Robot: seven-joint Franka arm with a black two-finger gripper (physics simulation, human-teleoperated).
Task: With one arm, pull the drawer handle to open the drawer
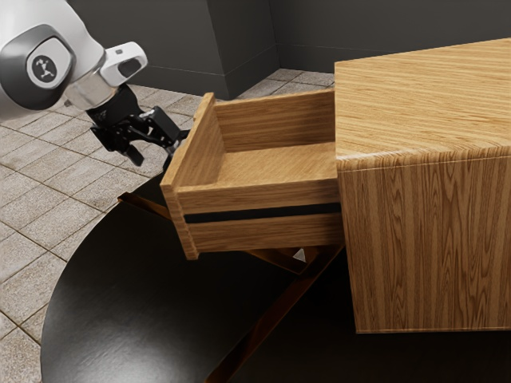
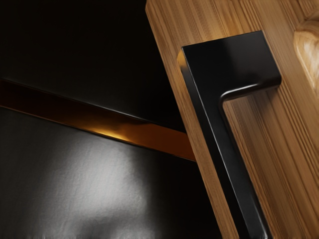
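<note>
Drawer (image 1: 263, 195) stands pulled well out of the cabinet (image 1: 423, 199), its front panel at about 3 o'clock from the gripper (image 1: 162, 140), which hangs just beside it with fingers apart, holding nothing. From the side that panel hides the handle (image 2: 217, 149); the wrist view shows it, a black bar running lengthwise along the panel.

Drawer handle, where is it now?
The black handle is on the pulled-out drawer front, toward the exterior view's left, beside the hand.
</note>
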